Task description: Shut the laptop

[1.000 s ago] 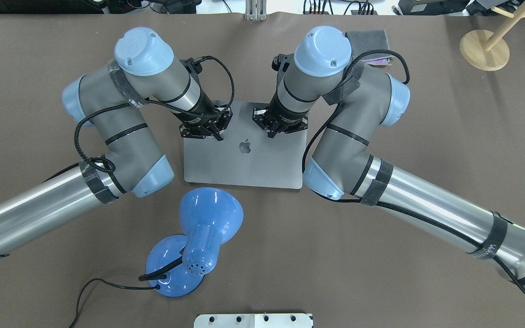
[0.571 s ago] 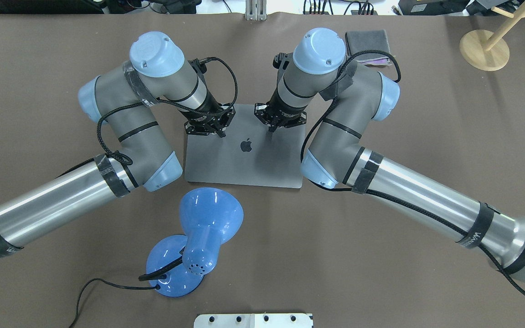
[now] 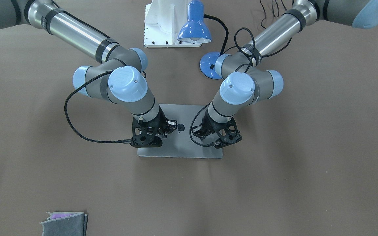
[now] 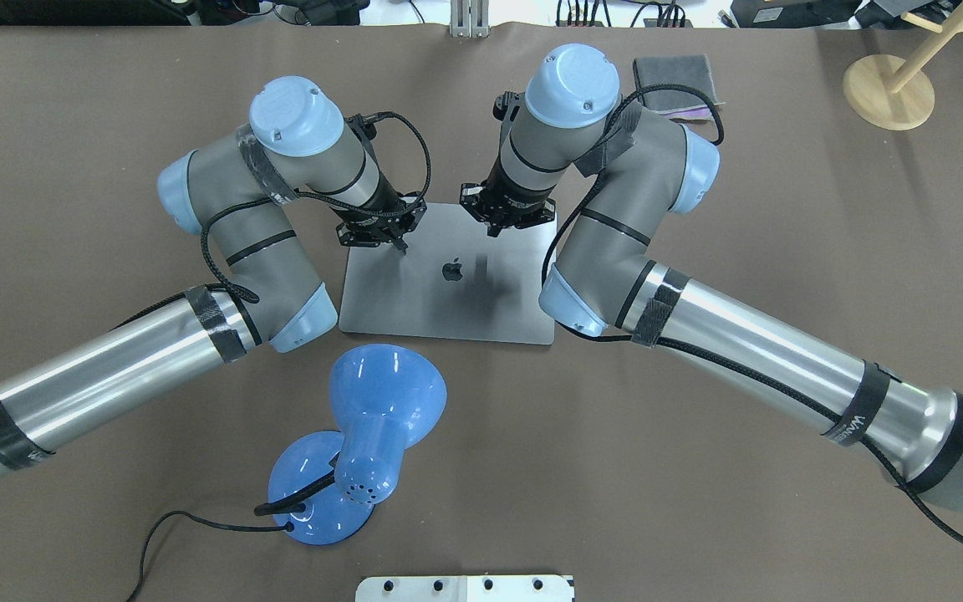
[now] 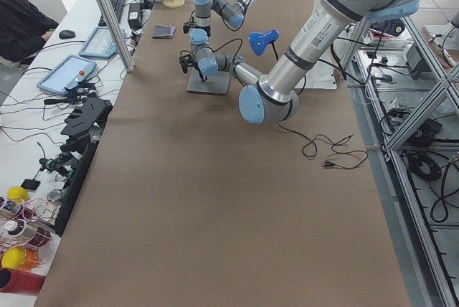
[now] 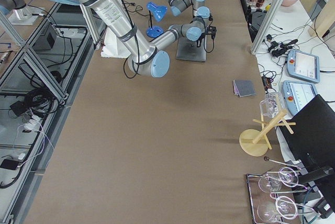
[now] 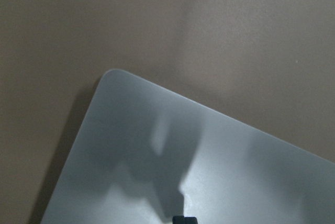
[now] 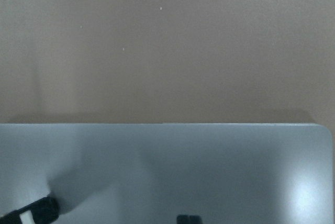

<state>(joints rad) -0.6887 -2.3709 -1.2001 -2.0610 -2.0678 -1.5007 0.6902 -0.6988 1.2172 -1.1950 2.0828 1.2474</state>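
The space-grey laptop [image 4: 448, 309] lies shut on the brown table, lid flat, with the dark apple logo facing up. It also shows in the front view [image 3: 182, 111], the left wrist view [image 7: 209, 171] and the right wrist view [image 8: 183, 166]. My left gripper [image 4: 400, 244] is shut and points down at the lid's far left part. My right gripper [image 4: 494, 230] is shut over the far edge, right of the logo. Both also show in the front view: right and left. I cannot tell whether the tips touch the lid.
A blue desk lamp [image 4: 373, 418] stands just in front of the laptop's near left corner, its cable trailing left. A folded grey cloth [image 4: 674, 75] lies behind my right arm. A wooden stand [image 4: 887, 92] is at the far right. A white base plate [image 4: 465, 588] is at the near edge.
The lid's far edge has sunk and the lid now lies flat. Both grippers have shifted toward the far edge, and both elbows have swung inward.
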